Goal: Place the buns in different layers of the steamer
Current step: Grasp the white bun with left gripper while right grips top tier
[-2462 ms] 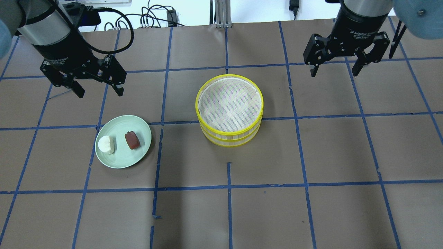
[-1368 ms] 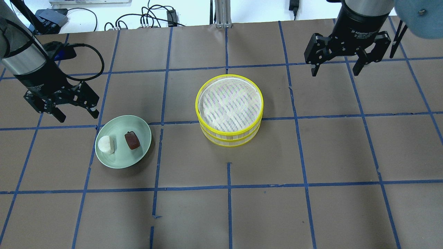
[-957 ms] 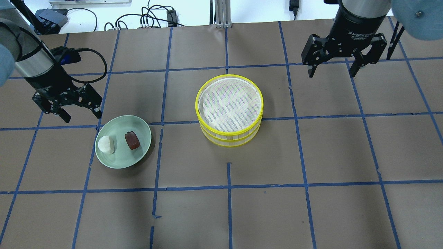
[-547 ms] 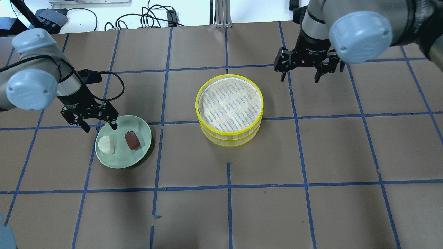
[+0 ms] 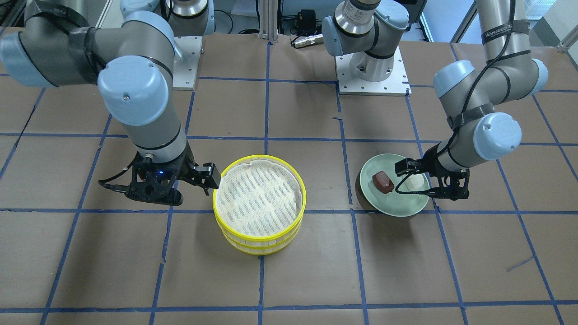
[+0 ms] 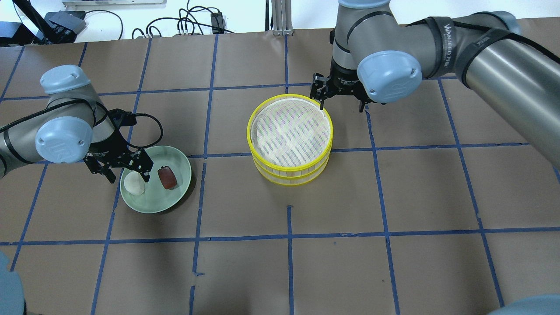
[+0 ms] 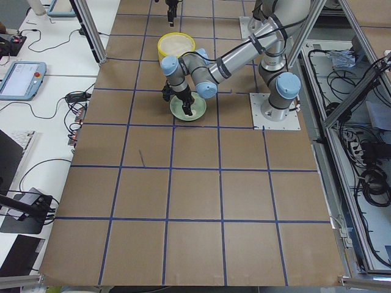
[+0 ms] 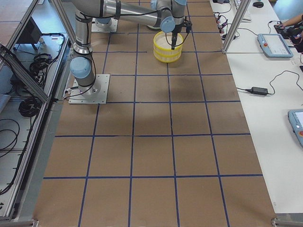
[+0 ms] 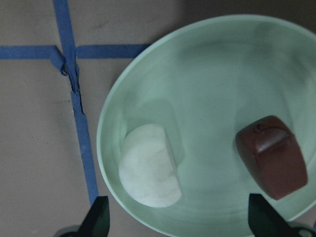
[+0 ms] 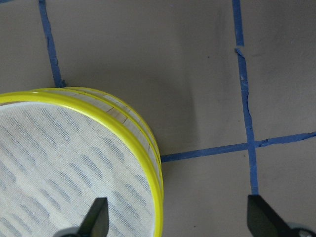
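Observation:
The white bun (image 6: pixel 134 183) and the reddish-brown bun (image 6: pixel 167 178) lie side by side on a pale green plate (image 6: pixel 175 158). My left gripper (image 6: pixel 128 177) is open, low over the plate, with its fingers either side of the white bun (image 9: pixel 149 173). The brown bun (image 9: pixel 271 157) is just beside one finger. The two-tier yellow-rimmed steamer (image 6: pixel 291 175) stands mid-table, and its top layer holds only the liner. My right gripper (image 6: pixel 342 106) is open at the steamer's far right rim (image 10: pixel 143 143), one finger over the liner and one outside.
Brown paper with a blue tape grid covers the table. In the front-facing view the plate (image 5: pixel 397 204) is on the right, the steamer (image 5: pixel 259 241) in the middle, and the arm bases at the back. Cables lie beyond the far edge.
My left gripper came down and forward from behind the plate to straddle the white bun. My right gripper moved left and down to the steamer's rim. Both stayed open. The buns have not moved.

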Action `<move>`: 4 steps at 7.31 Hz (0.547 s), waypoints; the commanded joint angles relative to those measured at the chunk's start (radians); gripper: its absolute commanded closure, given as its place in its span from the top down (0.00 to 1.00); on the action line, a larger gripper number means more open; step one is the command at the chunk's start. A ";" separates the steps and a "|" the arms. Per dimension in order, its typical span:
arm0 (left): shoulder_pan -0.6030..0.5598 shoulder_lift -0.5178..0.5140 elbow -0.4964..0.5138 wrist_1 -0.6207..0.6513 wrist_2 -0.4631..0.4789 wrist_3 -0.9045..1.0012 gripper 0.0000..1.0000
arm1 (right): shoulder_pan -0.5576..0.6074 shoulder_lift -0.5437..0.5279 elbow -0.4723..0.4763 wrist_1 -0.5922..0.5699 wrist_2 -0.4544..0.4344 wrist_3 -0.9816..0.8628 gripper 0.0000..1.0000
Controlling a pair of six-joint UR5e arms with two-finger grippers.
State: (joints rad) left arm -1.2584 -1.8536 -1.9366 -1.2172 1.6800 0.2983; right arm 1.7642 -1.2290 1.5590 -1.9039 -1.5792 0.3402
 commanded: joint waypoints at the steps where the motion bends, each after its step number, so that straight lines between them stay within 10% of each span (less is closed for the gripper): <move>1: 0.001 -0.010 -0.002 0.001 0.014 -0.001 0.85 | 0.037 0.020 0.031 -0.044 -0.001 0.060 1.00; 3: 0.001 -0.015 -0.004 -0.001 0.007 -0.001 0.62 | 0.037 0.031 0.090 -0.124 -0.010 0.039 1.00; 4: 0.001 -0.018 -0.002 0.001 0.006 0.010 0.24 | 0.037 0.032 0.110 -0.141 -0.024 0.039 1.00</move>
State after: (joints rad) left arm -1.2579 -1.8683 -1.9399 -1.2174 1.6883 0.3002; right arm 1.8000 -1.2001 1.6382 -2.0106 -1.5896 0.3834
